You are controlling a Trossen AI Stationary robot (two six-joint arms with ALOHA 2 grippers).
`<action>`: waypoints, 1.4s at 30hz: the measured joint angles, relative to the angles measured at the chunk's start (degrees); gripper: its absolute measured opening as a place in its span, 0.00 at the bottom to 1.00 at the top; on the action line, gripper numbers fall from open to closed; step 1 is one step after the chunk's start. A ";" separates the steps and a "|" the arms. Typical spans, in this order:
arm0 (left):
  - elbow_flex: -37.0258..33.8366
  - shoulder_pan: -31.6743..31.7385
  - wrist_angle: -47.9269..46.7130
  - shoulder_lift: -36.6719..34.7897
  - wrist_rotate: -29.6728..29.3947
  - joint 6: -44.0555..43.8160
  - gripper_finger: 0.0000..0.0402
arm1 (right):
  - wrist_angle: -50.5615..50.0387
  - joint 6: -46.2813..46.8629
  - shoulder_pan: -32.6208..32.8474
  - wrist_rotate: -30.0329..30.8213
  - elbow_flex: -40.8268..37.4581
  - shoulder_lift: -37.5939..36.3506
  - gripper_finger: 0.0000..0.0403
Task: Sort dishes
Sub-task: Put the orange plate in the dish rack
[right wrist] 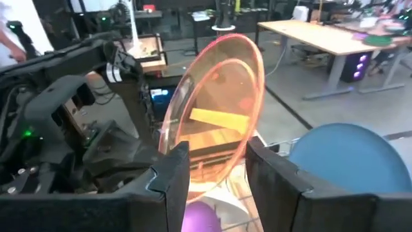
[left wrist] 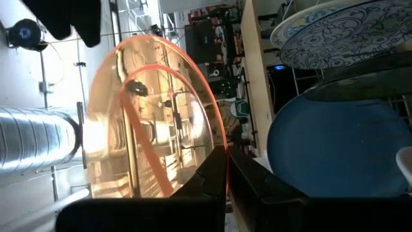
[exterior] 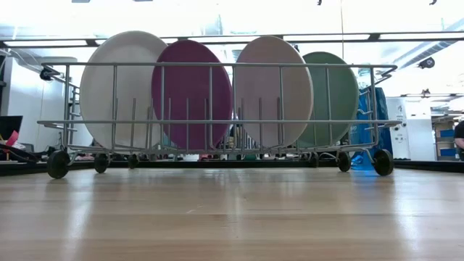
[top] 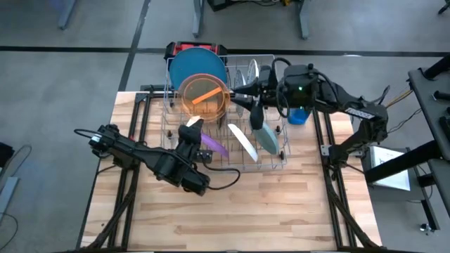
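The wire rack (top: pixel 281 158) sat at the 12 o'clock end of the table in the high view. The large blue plate (top: pixel 190 63) stood in its 11 o'clock corner, and the purple plate (top: pixel 216 148), a white plate (top: pixel 242 140) and the teal-green plate (top: pixel 266 137) stood on edge along its 6 o'clock side.

The small orange plate (top: pixel 205 97) hung above the rack, just in front of the blue one. From above it showed nearly its full round face, so I judged it closer to flat than upright.

My left gripper (left wrist: pixel 226 154) was clamped on its rim, with the plate lying toward 12 o'clock from that claw. My right gripper (right wrist: pixel 215 161) came in from 3 o'clock, so the plate lay at 9 o'clock from it. Its fingers were partly open, with the plate's edge between them, and I couldn't see them touching it.

Both claws were at the plate, so I judged a hand-over or a tilt to upright was next.
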 joint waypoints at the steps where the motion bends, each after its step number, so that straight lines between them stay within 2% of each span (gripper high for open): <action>1: 0.00 0.00 0.22 -0.01 0.01 -0.02 0.00 | -0.11 0.40 -0.70 -1.34 -0.02 0.00 0.34; 8: 0.00 0.25 0.27 0.00 0.00 -0.64 0.00 | -0.07 9.25 -5.03 -9.08 -0.04 0.00 0.31; 12: 0.00 0.46 0.28 0.00 -0.01 -0.77 0.00 | 0.16 15.15 -7.15 -10.58 -0.04 0.79 0.31; 20: 0.00 0.52 0.32 0.02 0.38 -0.94 0.00 | 2.00 15.83 -7.95 -14.83 -0.04 3.15 0.35; 34: 0.00 0.68 0.37 0.02 -0.03 -2.42 0.00 | 2.66 13.82 -7.86 -15.03 1.70 3.06 0.31; 42: -0.06 0.72 0.37 0.02 -0.01 -3.03 0.00 | 2.19 13.72 -7.86 -14.92 2.47 3.06 0.35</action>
